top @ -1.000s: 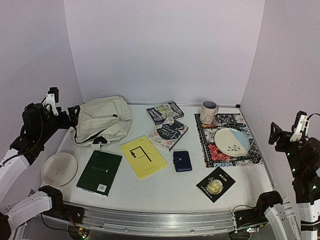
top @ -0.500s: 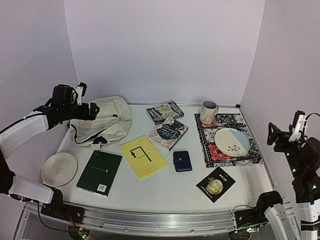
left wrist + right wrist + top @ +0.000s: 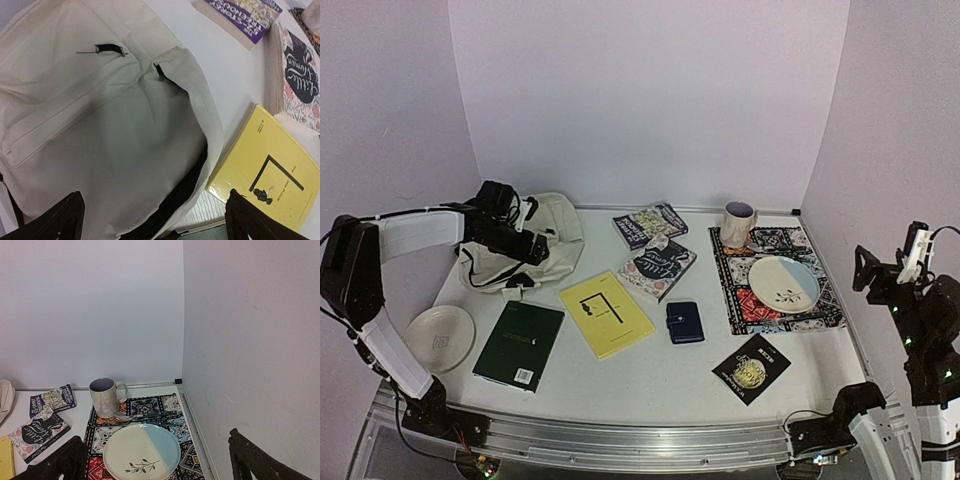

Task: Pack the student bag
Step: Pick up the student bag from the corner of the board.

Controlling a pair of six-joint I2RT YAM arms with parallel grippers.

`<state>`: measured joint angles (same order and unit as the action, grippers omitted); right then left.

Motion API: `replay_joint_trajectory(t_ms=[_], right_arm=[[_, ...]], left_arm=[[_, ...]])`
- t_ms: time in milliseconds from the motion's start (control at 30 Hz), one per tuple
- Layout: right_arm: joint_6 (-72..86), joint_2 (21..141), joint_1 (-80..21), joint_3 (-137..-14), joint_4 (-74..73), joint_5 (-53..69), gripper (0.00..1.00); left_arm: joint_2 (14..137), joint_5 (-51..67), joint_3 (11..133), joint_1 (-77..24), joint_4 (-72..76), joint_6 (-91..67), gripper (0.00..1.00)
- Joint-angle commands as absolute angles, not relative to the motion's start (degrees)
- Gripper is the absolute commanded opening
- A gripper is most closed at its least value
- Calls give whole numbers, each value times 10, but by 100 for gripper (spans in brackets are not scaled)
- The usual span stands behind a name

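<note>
Green hardback (image 3: 519, 343) nearest the arms, then a black booklet (image 3: 751, 368), a yellow book (image 3: 606, 313) and a blue wallet (image 3: 684, 322), and farther back a floral-covered book (image 3: 657, 266) and a purple one (image 3: 650, 224): all lie loose on the table (image 3: 650, 390), none of them inside the bag. By that showing, packing has not begun, and every item is left to load.

Over at the far left of the table, the left gripper (image 3: 538, 250) hangs directly above the student bag (image 3: 560, 222), fingers (image 3: 57, 220) spread wide and holding nothing. The cream fabric fills the wrist view beneath the hand, slumped flat on the table. A dark gap runs along the bag's edge between the fingertips in the wrist view, on the side nearest the yellow book; it may be the bag's mouth, though the pictures do not settle whether it is unzipped far enough to take a book. Opening or lifting that edge looks like the step in hand.

The right gripper (image 3: 868, 270) is raised well apart from the bag at the opposite side of the table, fingers likewise spread and empty.
</note>
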<state>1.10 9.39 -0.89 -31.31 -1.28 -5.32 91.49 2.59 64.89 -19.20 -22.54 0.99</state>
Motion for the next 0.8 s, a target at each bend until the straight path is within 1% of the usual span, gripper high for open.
replay_joint_trajectory(t_ms=[0, 167, 233, 267, 333, 367, 433, 467, 533, 567, 633, 767], right_arm=[[14, 92, -7, -312, 21, -42, 98], [15, 93, -7, -311, 21, -40, 98], [15, 92, -7, -311, 21, -41, 98], [15, 93, -7, -311, 21, -40, 98], [15, 95, -7, -312, 21, -37, 98], [15, 95, -7, -312, 21, -37, 98], [17, 97, -7, -313, 21, -36, 98], [18, 98, -7, -314, 20, -34, 98], [20, 99, -7, -316, 19, -31, 98], [21, 100, -7, -318, 18, -31, 98], [23, 103, -7, -321, 15, -26, 98], [23, 116, -7, -334, 7, 9, 98]], left_arm=[[972, 63, 708, -196, -267, 57, 99], [1041, 47, 755, -198, -309, 85, 99], [1060, 53, 769, -202, -317, 90, 98], [1064, 55, 774, -204, -319, 92, 92], [1069, 57, 786, -210, -325, 97, 75], [1068, 57, 793, -211, -328, 99, 65], [1064, 58, 807, -213, -332, 100, 41], [1060, 61, 814, -213, -334, 101, 31], [1053, 63, 833, -215, -341, 103, 16], [1049, 61, 842, -216, -345, 104, 10], [1038, 62, 867, -217, -352, 101, 1], [1014, 77, 917, -217, -356, 71, 0]])
